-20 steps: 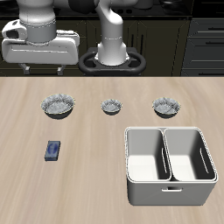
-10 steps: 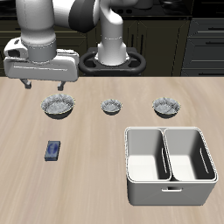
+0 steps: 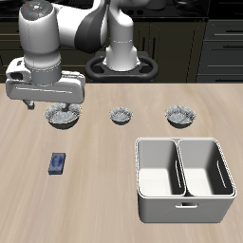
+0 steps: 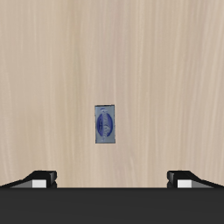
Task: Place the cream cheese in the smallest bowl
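The gripper (image 3: 47,105) has its jaws spread wide with nothing between them, and it now hangs lower than half a second ago, over the widest bowl (image 3: 63,116). The cream cheese (image 4: 105,122) lies flat on the table (image 3: 104,180), nearer the front edge, unmoved. The smallest bowl (image 3: 120,116) sits in the middle of the row, another bowl (image 3: 179,116) beyond it, behind the white two-compartment bin (image 3: 183,177).

Exterior camera looks down from the front; wrist camera faces straight down; both show cream cheese (image 3: 58,163)
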You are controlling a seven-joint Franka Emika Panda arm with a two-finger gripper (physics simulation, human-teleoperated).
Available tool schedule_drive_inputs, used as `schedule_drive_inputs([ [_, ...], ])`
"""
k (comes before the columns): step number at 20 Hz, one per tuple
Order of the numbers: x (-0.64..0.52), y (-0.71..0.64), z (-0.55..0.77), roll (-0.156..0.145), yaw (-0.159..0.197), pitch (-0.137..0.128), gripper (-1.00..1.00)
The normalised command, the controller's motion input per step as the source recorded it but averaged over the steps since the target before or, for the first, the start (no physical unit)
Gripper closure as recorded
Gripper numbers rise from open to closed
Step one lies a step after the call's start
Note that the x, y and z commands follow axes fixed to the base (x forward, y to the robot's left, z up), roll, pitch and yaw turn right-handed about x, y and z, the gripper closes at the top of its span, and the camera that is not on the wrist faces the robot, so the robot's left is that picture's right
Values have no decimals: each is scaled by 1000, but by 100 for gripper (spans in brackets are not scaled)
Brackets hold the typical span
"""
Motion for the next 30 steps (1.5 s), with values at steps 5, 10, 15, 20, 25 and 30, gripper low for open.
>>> schedule_drive_inputs([
  [5, 29, -14, -310, -6, 27, 12, -100],
  [10, 44, 0, -341, -8, 29, 16, -100],
  [15, 26, 75, -245, -11, 21, 7, -100],
  [20, 54, 27, -197, -10, 19, 8, -100],
  [25, -7, -6, -207, 3, 8, 23, -100],
  [30, -20, -38, -332, -12, -4, 31, -100],
])
